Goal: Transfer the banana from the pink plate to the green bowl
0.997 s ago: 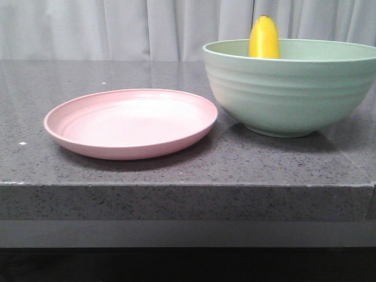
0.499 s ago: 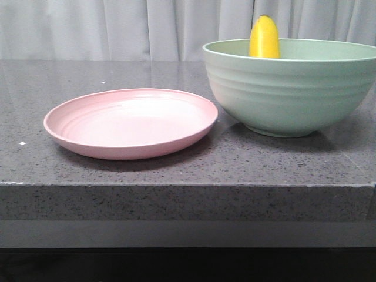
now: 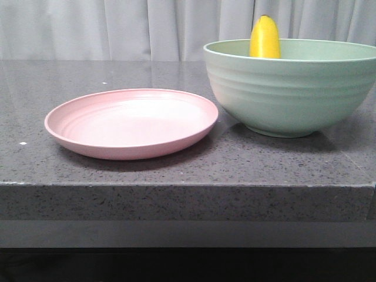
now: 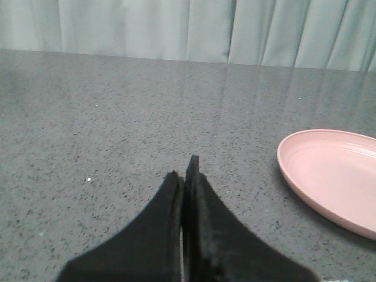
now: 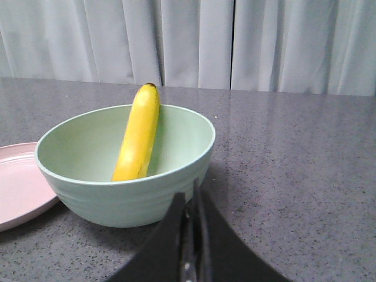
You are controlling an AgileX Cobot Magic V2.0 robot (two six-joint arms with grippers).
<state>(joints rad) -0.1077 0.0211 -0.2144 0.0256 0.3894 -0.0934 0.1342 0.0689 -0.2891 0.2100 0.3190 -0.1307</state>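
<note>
Starting at the left of the bowl (image 3: pixel 291 88), which serves as the reference: the left gripper (image 4: pixel 187 176) is seen only from its own wrist camera, hanging low over the bare grey counter (image 4: pixel 117 117) on the far side of the plate (image 3: pixel 131 122) from the bowl. Its 2 black fingers are pressed together with nothing between them, and they touch no dish. The plate's rim sits near them but apart.

Plate: pale pink, shallow, flat on the counter to the left of the bowl. Its upper face carries nothing. From the front its right edge lies just beside the bowl's lower wall; contact cannot be confirmed.

Bowl: mint green, deep, upright on the counter, ridged outside.

Banana (image 3: pixel 265 38): inside the bowl, standing steeply with its lower end down in the basin and its upper length leaning on the inner wall. The dark tip rises above the rim. In the right wrist view the banana (image 5: pixel 138 143) shows as 1 long yellow piece, free of any tool.

Right gripper (image 5: pixel 191 202): on the counter side of the bowl nearest the robot, just outside the wall and above the rim. Its 2 fingers are clenched together, holding nothing.

Behind the bowl, a pale curtain (image 3: pixel 117 26) spans the background.
</note>
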